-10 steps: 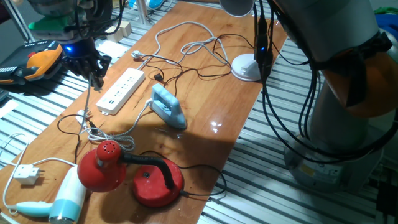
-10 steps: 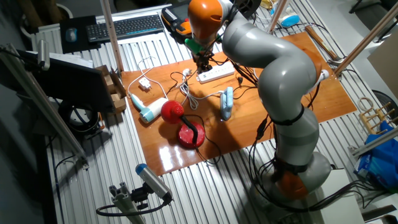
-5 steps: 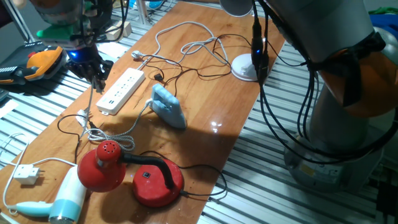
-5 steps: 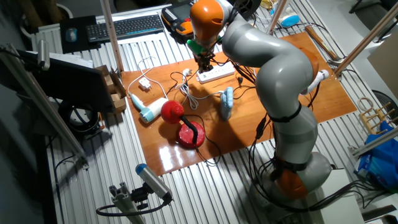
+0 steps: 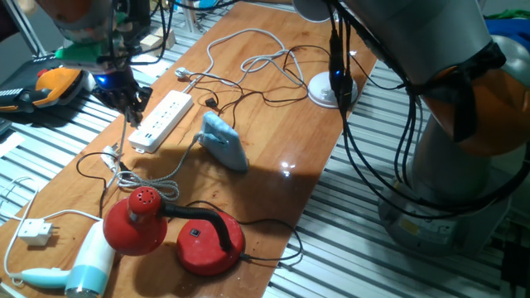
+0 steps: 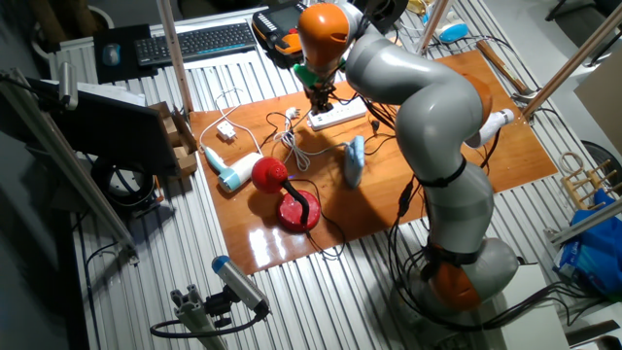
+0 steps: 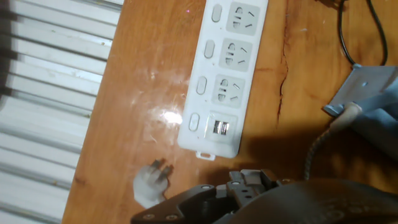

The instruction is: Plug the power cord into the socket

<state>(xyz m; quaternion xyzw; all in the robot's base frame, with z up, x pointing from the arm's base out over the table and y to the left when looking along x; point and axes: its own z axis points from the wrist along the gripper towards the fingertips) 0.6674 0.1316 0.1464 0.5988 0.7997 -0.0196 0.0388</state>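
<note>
In one fixed view you held the dark two-finger gripper [image 5: 126, 98] beside the long white power strip [image 5: 161, 120], the thin pale power cord [image 5: 122, 136] dangling beneath, presumably to line up its plug. The other fixed view agreed. The hand view showed the outlets just ahead, and your fingers gripped something.

Bare wood lies open left of the socket [image 7: 221, 74], out to the table edge [image 7: 99, 99]. A white plug [image 7: 149, 183] lies near its closest end, and the blue iron [image 7: 373, 106] with its braided cord [image 7: 320, 146] crowds the right.
</note>
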